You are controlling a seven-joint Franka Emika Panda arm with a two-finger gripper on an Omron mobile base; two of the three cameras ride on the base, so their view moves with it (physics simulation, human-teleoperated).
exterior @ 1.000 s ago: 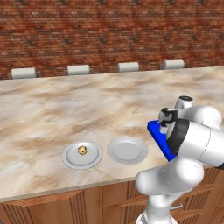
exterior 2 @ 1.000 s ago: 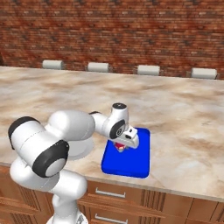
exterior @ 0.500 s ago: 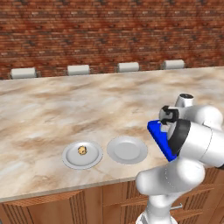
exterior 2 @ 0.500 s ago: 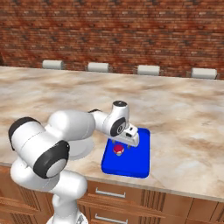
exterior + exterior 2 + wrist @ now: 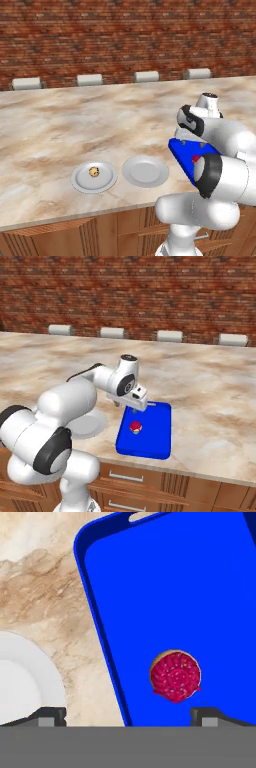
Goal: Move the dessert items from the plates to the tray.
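Observation:
The dark red cupcake (image 5: 176,676) lies on the bright blue tray (image 5: 200,587), also seen in the right base view as cupcake (image 5: 135,427) on tray (image 5: 155,438). My gripper (image 5: 134,407) hangs open just above it, nothing between its fingertips (image 5: 205,714). The tan speckled treat (image 5: 93,171) rests on the left grey plate (image 5: 80,182). The right plate (image 5: 145,171) beside it holds nothing. My arm hides most of the tray (image 5: 182,152) in the left base view.
The plates and tray sit near the front edge of a marble counter (image 5: 75,130). A brick wall (image 5: 125,35) with several pale fittings (image 5: 90,80) runs along the back. Wooden drawers (image 5: 150,491) are below the counter.
The gripper opened and let go of the red cupcake, which now lies on the tray. The hand has risen a little above it.

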